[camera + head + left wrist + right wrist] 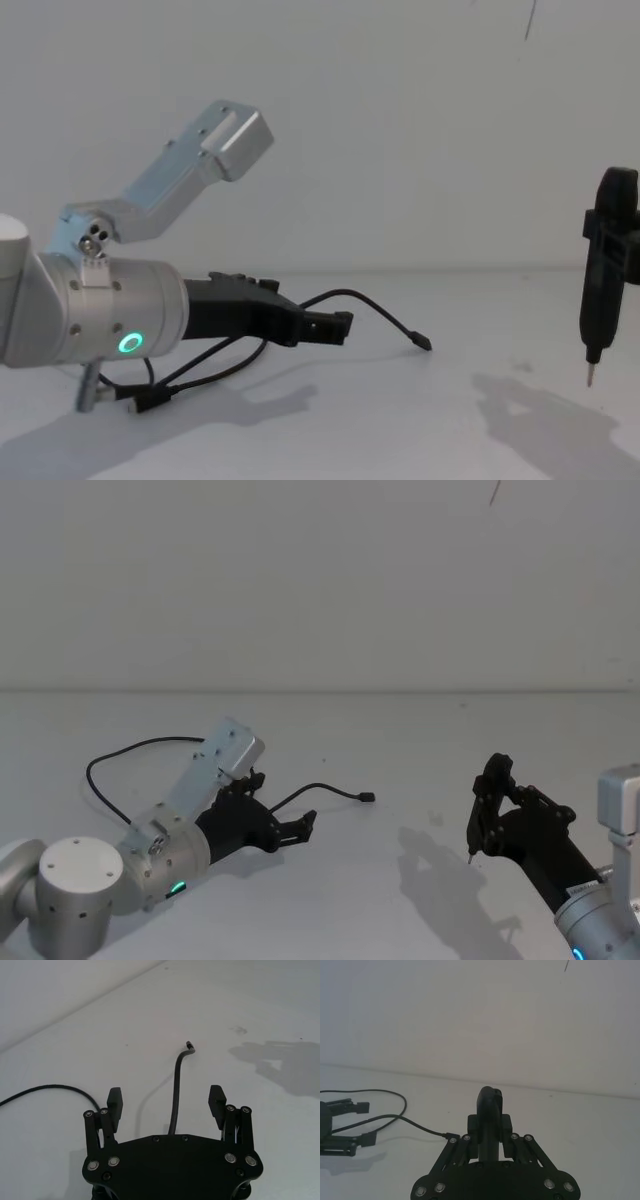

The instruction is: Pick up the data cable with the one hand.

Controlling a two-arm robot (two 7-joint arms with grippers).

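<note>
The data cable is a thin black cord lying in loose curves on the white table, with one small plug at its right end. My left gripper sits low over it, open. In the left wrist view the cable runs out from under the palm between the two spread fingers of the left gripper, touching neither, and ends at the plug. The chest view shows the cable arching past the left gripper. My right gripper hangs at the right, shut on a black pen-shaped tool with a thin metal tip.
The cable's far loop curves round behind my left arm, and another plug end lies under the left forearm. A plain wall rises behind the table. Bare tabletop separates the two grippers.
</note>
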